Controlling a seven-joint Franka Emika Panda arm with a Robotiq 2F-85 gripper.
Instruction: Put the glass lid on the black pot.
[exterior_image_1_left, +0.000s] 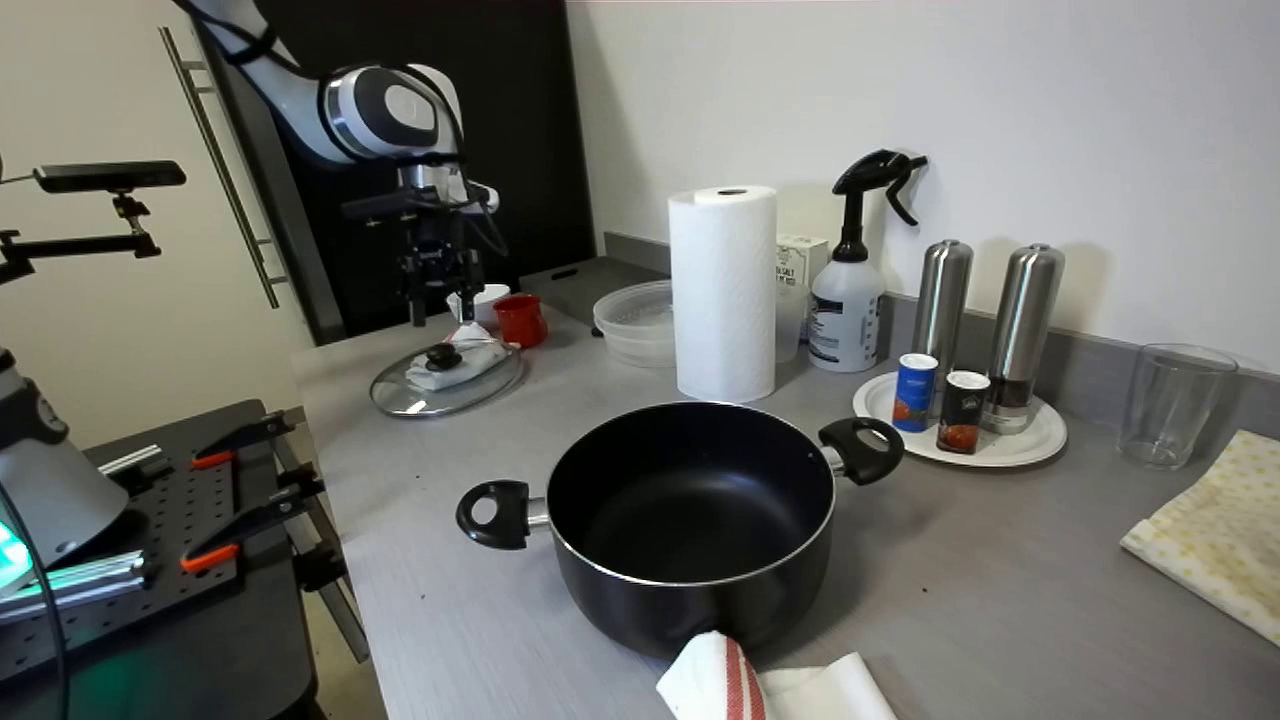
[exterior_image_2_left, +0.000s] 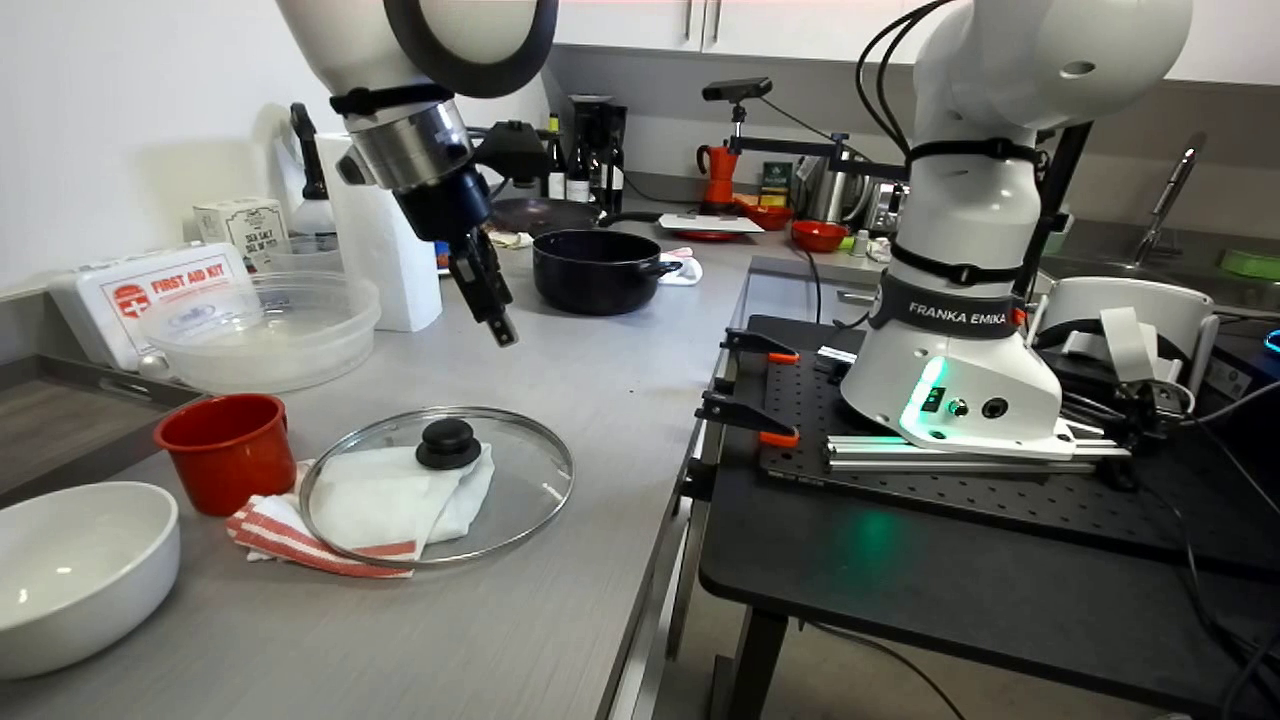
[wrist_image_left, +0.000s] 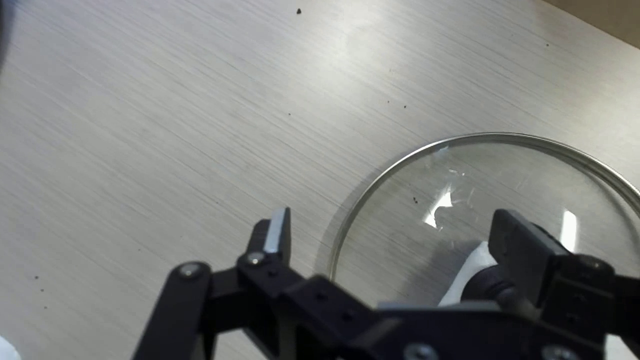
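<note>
The glass lid (exterior_image_1_left: 497, 382) lies on the counter, partly over a folded white cloth with red stripes (exterior_image_2_left: 330, 562). Its black knob (exterior_image_2_left: 448, 443) points up. The lid also shows in the wrist view (wrist_image_left: 390, 260), where its knob (wrist_image_left: 492, 287) is partly hidden by a finger. The black pot (exterior_image_1_left: 690, 610) stands uncovered and empty on the counter, well apart from the lid; it is farther back in an exterior view (exterior_image_2_left: 592, 280). My gripper (wrist_image_left: 392, 212) is open and empty, pointing down above the lid's edge, with one finger over the knob side. It touches nothing.
A red mug (exterior_image_2_left: 228, 455), a white bowl (exterior_image_2_left: 85, 580) and a clear plastic container (exterior_image_2_left: 270, 335) stand near the lid. A paper towel roll (exterior_image_1_left: 725, 300) stands behind the pot. A plate (exterior_image_1_left: 1035, 440) holds shakers and mills. A striped cloth (exterior_image_1_left: 715, 680) lies against the pot.
</note>
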